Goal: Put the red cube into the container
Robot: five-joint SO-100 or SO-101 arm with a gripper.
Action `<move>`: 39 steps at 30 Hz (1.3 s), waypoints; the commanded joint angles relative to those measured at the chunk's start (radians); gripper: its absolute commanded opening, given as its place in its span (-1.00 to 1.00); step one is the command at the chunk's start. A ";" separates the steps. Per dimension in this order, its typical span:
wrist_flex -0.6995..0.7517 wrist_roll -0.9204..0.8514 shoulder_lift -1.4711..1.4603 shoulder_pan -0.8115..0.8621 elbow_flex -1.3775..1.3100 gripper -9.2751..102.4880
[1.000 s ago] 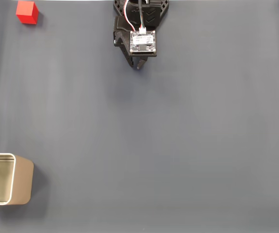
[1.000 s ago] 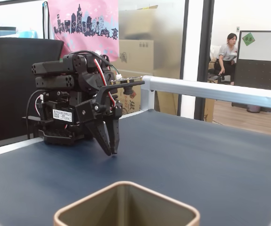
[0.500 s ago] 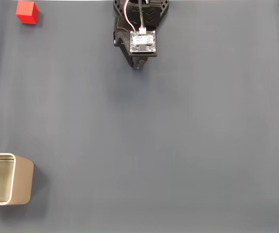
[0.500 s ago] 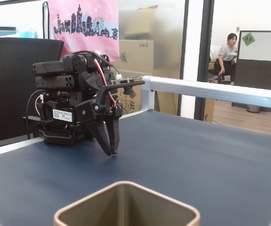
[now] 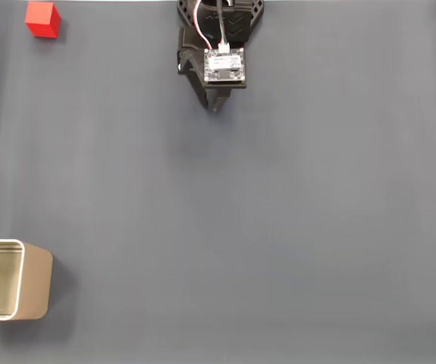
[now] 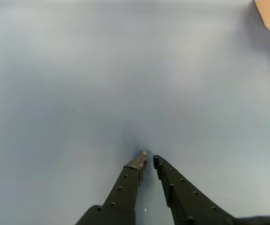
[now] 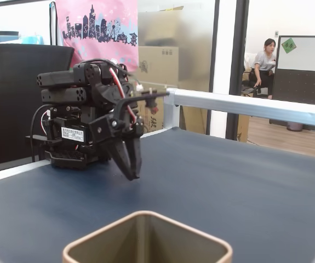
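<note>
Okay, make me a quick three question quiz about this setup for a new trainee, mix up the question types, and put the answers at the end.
1. True or false: the red cube already lies inside the container.
2. In the fixed view from above, the cube sits in which corner? A) top left B) top right C) bottom right
3. Fill in: the jaws of the gripper are nearly ____ and hold nothing.

Key: 1 false, it rests on the mat far from the tin. 2 A. 3 shut.
</note>
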 commanded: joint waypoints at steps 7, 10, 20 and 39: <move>-0.383 -0.005 0.037 0.035 -0.011 -0.83; -0.425 -0.011 -0.014 0.055 -0.064 -0.83; -0.268 -0.014 -0.382 0.147 -0.465 -0.83; 0.101 -0.020 -0.785 0.813 -0.871 -0.83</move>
